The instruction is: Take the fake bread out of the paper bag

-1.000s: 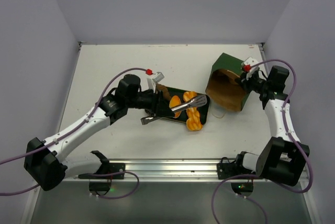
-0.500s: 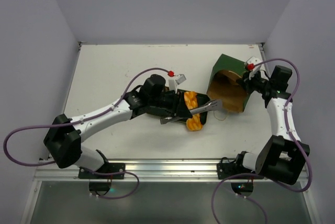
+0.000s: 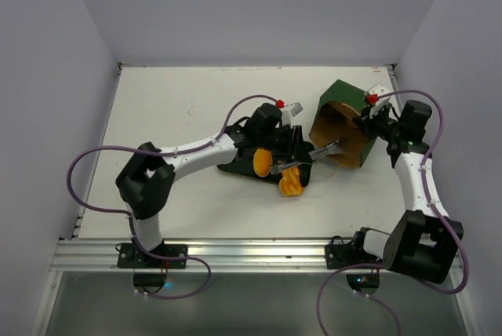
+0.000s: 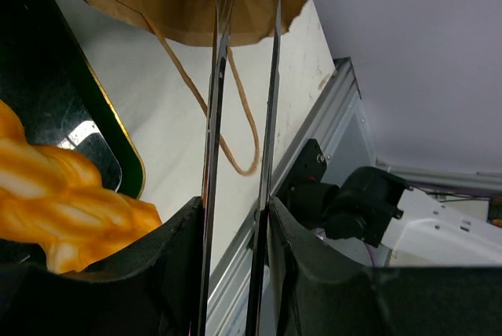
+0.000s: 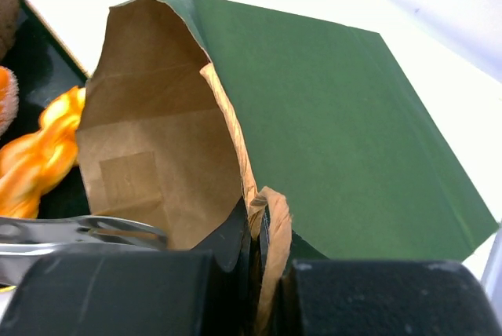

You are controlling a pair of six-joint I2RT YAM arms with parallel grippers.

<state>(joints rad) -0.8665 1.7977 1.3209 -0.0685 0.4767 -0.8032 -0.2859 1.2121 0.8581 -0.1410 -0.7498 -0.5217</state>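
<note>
The dark green paper bag (image 3: 339, 94) lies on its side at the right, its brown mouth facing left; the inside that shows (image 5: 149, 140) holds no bread. My right gripper (image 3: 369, 119) is shut on the bag's rim and string handle (image 5: 263, 222). My left gripper (image 3: 296, 151) is shut on metal tongs (image 3: 323, 151), whose tips reach the bag's mouth (image 4: 271, 53). An orange braided loaf (image 3: 292, 184) and an orange roll (image 3: 263, 162) lie on the black tray (image 3: 235, 169). The loaf also shows in the left wrist view (image 4: 70, 202) and the right wrist view (image 5: 39, 155).
A loose string handle (image 4: 235, 136) of the bag lies on the white table between tray and bag. A dark brown piece (image 5: 6, 6) shows at the tray's edge. Walls close off the table at the back and both sides; a metal rail (image 3: 251, 251) runs along the front.
My left arm has swung right across the tray, carrying the tongs from over the pastries to the bag's mouth. The right gripper and the bag have barely moved.
</note>
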